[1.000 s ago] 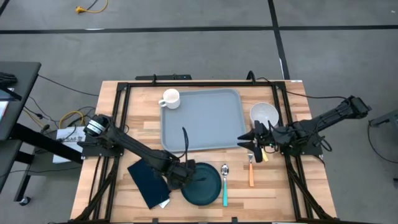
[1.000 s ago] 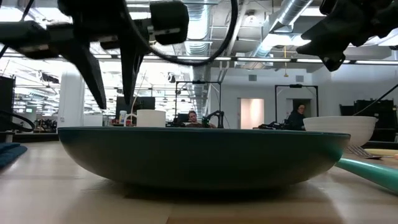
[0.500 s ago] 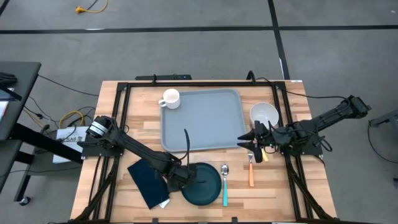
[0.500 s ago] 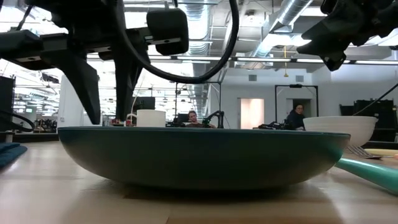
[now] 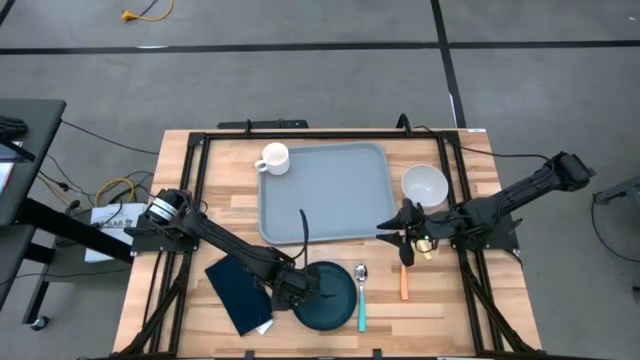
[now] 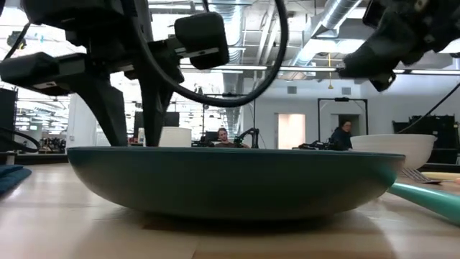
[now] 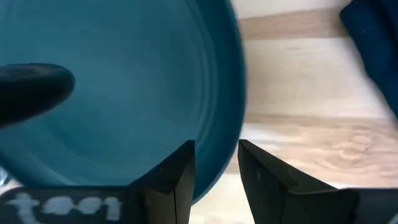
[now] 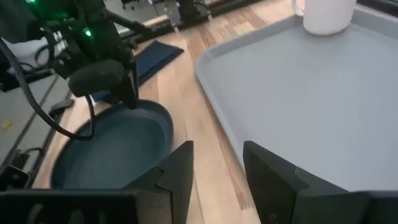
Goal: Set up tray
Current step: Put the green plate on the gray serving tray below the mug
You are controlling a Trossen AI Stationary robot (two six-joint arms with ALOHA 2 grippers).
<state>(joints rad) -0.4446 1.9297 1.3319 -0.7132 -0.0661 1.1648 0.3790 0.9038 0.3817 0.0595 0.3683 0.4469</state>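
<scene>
Dark navy rectangular cloth napkin (image 5: 237, 291) lies at the table's front left, just beside the dark teal round plate (image 5: 325, 296).

My left gripper (image 5: 296, 290) is down at the plate's left rim. Wrist view: my two dark fingers (image 7: 176, 180) stand a little apart w/ the plate's edge running into the gap between them. They straddle it, not clamped.

Behind plate + napkin: large flat light grey-blue rectangular tray (image 5: 330, 200) w/ rounded corners and raised rim, mid-table toward the back. White mug (image 5: 273, 158) sits on its back left corner; rest of tray is bare.

Right of plate: teal-handled spoon (image 5: 361, 297), then orange-handled fork (image 5: 403, 277). White round bowl (image 5: 424, 184) sits on the wood just off the tray's right edge.

My right gripper (image 5: 396, 225) hangs off the table at the tray's front right corner, fingers (image 8: 177, 171) parted, holding nothing.
</scene>
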